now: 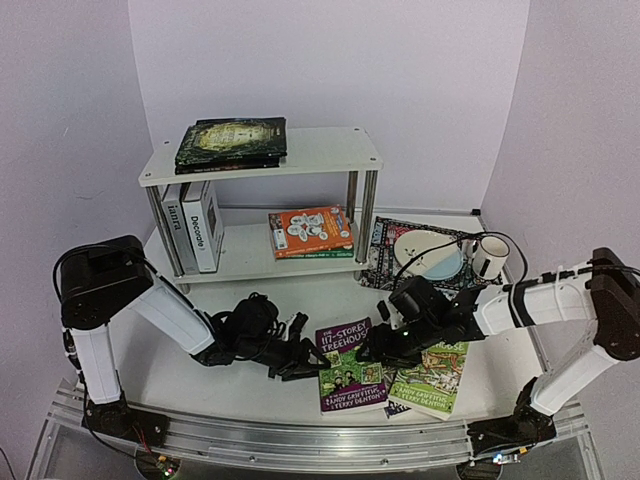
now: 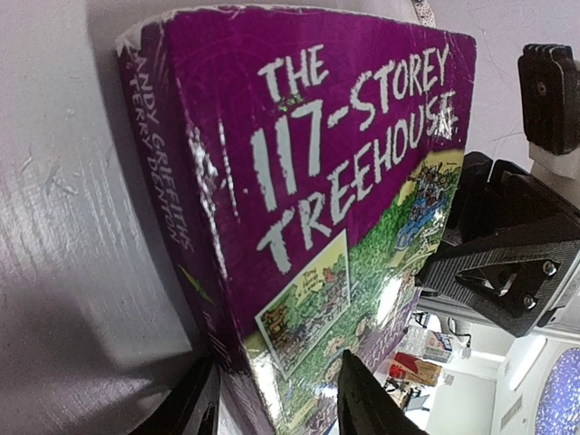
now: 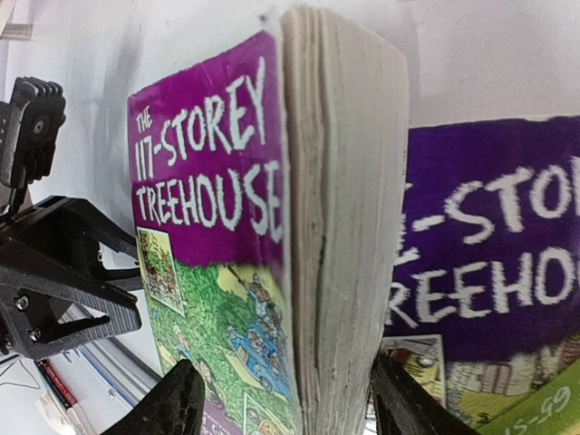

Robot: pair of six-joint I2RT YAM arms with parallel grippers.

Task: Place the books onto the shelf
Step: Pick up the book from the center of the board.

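While outstretched low over the table (image 1: 250, 300), left claw (image 2: 276, 399) and right claw (image 3: 288, 399) astride the purple book (image 1: 343, 358), grip unclear.

At the table's (image 1: 250, 300) far edge stands the shelf (image 1: 330, 150); right of it a mat (image 1: 385, 262) carries a plate (image 1: 425, 255), with a mug (image 1: 490, 255) at the mat's right edge. Near the front edge, a book (image 1: 345, 345) is between my left gripper (image 1: 303, 364) and right gripper (image 1: 376, 350), a second book (image 1: 435, 378) just right of it.

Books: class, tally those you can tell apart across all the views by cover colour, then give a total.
white books: 2
orange book: 1
dark books, stacked: 2
purple books: 2
green books: 2
Total: 9; stacks may hide more.
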